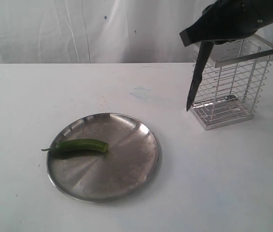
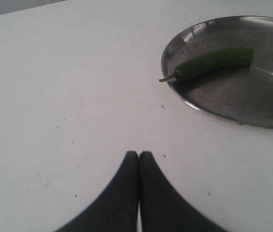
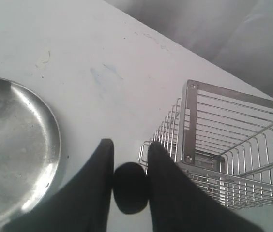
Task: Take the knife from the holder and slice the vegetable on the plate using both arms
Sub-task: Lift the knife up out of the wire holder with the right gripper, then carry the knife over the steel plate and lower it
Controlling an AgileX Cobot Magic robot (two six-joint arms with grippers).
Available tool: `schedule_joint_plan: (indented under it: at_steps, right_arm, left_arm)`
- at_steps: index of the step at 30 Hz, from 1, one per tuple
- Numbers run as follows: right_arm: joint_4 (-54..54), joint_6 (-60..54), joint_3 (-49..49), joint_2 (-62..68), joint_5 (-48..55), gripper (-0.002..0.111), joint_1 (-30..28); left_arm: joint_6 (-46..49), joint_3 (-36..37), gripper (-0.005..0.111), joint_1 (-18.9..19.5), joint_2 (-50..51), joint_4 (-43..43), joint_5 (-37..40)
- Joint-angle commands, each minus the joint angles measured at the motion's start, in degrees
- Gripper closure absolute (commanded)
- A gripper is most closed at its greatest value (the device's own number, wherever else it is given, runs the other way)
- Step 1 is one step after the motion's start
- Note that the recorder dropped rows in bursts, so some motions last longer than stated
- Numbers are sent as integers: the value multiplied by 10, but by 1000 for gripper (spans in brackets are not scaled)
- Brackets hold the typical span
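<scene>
The green vegetable [image 1: 81,145] lies on the left part of the steel plate [image 1: 131,164], stem tail over the rim; the left wrist view shows the vegetable [image 2: 211,62] on the plate [image 2: 233,104] too. My right gripper [image 1: 194,37] hangs at the upper right, shut on the knife's black handle [image 3: 130,187]. The dark blade [image 1: 195,79] points down just left of the wire holder [image 1: 233,82], clear of it. In the right wrist view the holder [image 3: 223,145] stands beside the fingers. My left gripper [image 2: 139,153] is shut and empty above bare table, short of the plate.
A white table [image 1: 214,183] carries everything, with a pale curtain [image 1: 78,29] behind it. The holder stands near the table's far right edge. Open table surface lies between plate and holder.
</scene>
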Motion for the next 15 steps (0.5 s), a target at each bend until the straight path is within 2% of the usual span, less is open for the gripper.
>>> schedule_joint_plan:
  at_steps: [1, 9, 15]
  right_arm:
    - [4, -5, -3, -6, -8, 108, 20]
    - [50, -7, -3, -6, -35, 108, 62]
    - [123, -33, -3, 1, -65, 108, 88]
  left_arm:
    - [-1, 2, 107, 1, -2, -6, -2]
    - [-1, 2, 107, 1, -2, -6, -2]
    - [-1, 2, 107, 1, -2, -6, -2]
